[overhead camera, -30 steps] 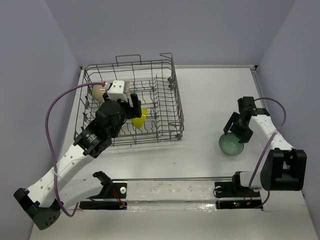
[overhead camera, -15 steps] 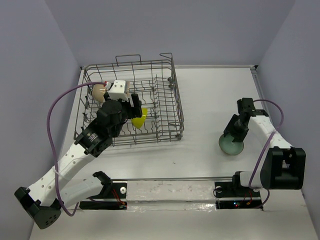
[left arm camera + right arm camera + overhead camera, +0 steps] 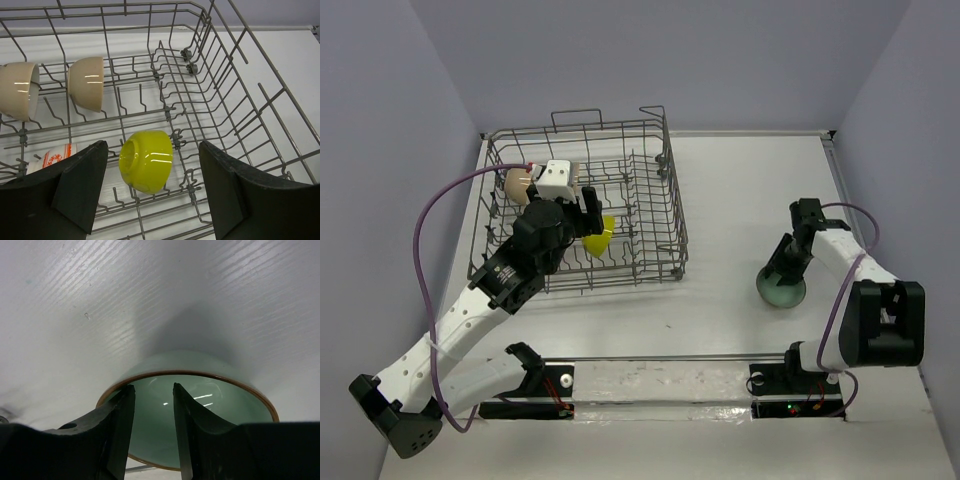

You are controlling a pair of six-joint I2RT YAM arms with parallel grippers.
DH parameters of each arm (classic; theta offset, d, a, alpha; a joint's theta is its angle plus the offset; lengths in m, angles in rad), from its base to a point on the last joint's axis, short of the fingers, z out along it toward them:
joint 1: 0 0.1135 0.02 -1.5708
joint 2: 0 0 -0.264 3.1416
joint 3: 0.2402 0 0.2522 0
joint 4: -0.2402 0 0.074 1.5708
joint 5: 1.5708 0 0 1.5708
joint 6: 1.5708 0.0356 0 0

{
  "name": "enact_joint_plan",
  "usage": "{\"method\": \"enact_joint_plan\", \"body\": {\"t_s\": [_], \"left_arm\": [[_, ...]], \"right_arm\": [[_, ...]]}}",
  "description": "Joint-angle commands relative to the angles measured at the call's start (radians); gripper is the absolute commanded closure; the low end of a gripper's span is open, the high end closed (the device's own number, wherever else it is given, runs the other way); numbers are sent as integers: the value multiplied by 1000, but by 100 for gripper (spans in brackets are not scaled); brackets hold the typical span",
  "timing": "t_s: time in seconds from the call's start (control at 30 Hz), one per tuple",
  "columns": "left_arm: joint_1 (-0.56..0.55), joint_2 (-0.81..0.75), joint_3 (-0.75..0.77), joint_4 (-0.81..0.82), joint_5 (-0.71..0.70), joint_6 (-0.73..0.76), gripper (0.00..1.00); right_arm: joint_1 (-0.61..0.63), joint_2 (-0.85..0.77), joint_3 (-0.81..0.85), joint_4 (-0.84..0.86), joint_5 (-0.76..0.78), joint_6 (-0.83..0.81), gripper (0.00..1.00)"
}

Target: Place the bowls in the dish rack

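Right gripper (image 3: pixel 152 390), hold uncertain, poised at the glossy, brown-rimmed pale green bowl (image 3: pixel 220 395)

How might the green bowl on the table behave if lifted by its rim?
The green bowl shows bright highlights, so its glaze is probably slippery in the right gripper. It looks like rigid ceramic, likely fragile if dropped. Held at one edge, it would probably tilt.

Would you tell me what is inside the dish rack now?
Two cream bowls, a yellow-green bowl and an orange-patterned bowl, mostly covered by the left gripper.
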Motion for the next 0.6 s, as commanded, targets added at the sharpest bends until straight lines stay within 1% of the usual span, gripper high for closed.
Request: {"method": "enact_joint_plan", "body": {"t_s": [0.0,0.4,0.57], "left_arm": [[2,2,0,48,-19,12,17],[2,5,2,43,-24,11,18],[2,13,3,45,-21,8,17]], "right_arm": [[-8,14,-20,68,-53,7,58],[-8,96,-72,167,-116,15,60],[-8,116,-52,192,-129,30,60]]}}
